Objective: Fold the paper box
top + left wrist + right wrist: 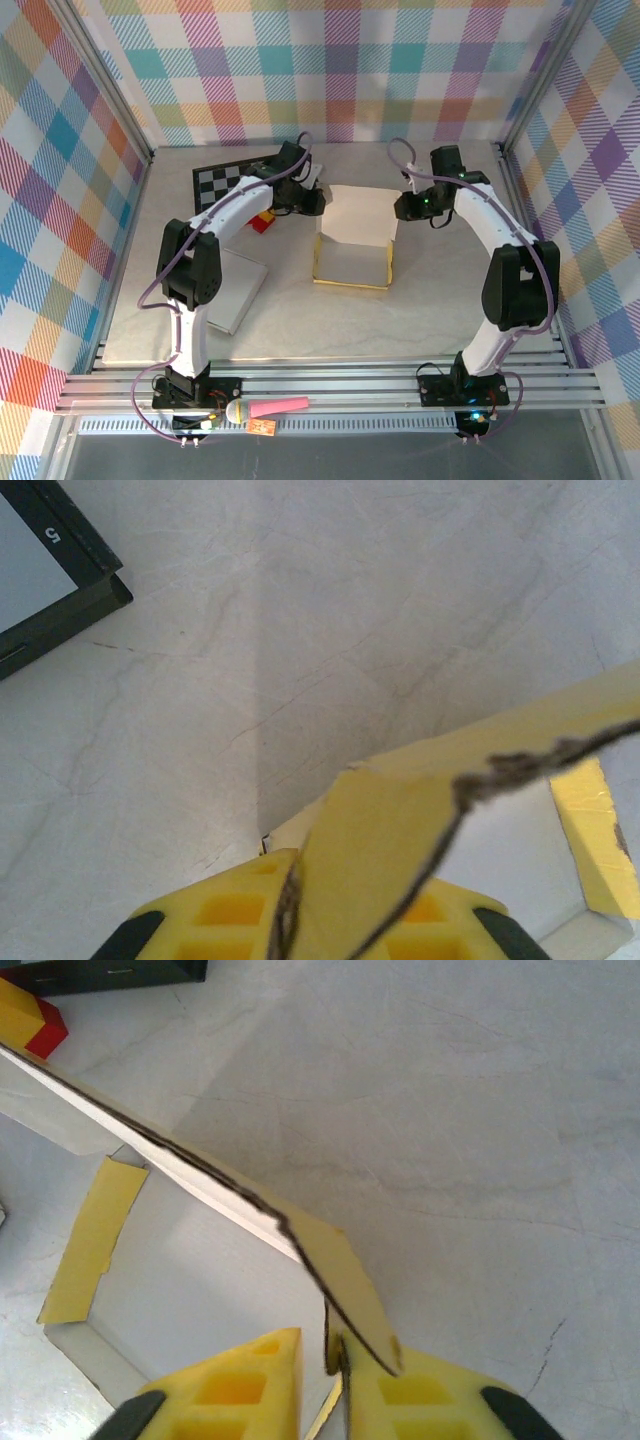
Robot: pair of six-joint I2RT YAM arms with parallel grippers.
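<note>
– Yellow-lined white paper box (352, 262), where is it?
– On the pale marbled surface (300, 320), between your two tools. Your left tool (340, 900) is closed down on one end of its raised back flap (358, 212); your right tool (335, 1355) is clamped on the other end, fingers (400, 1400) almost touching.

Half-hidden checkered board (222, 184), perhaps chessboard
</note>
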